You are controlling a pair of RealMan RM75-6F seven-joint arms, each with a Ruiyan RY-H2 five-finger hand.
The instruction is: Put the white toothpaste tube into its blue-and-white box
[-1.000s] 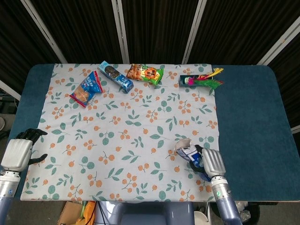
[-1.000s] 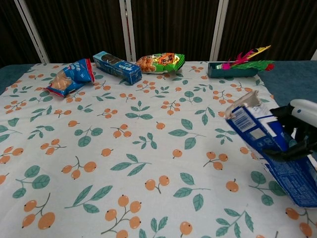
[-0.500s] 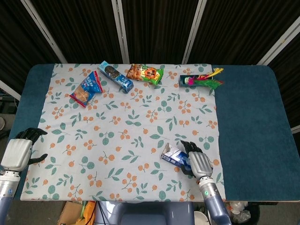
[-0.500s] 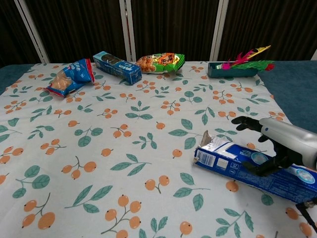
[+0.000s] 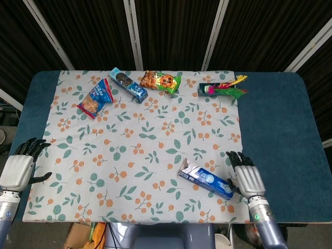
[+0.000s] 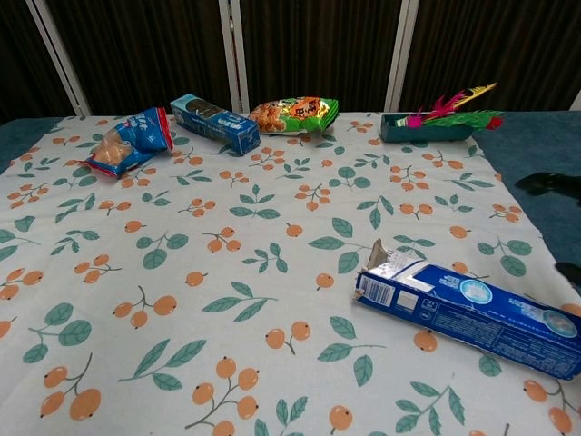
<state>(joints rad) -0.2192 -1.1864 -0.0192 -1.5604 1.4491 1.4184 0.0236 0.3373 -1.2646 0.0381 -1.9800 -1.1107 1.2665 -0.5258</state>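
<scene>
A floral-printed white tablecloth covers the blue table. On it, near the front right, the long blue-and-white cardboard toothpaste box lies flat, torn flap end open toward the left. The white toothpaste tube is not visible anywhere; whether it sits inside the box cannot be told. The right hand hovers just beside the box's right end, fingers spread, holding nothing. The left hand waits at the left edge, empty, fingers apart. Judging from this, checking the open mouth comes first.
</scene>
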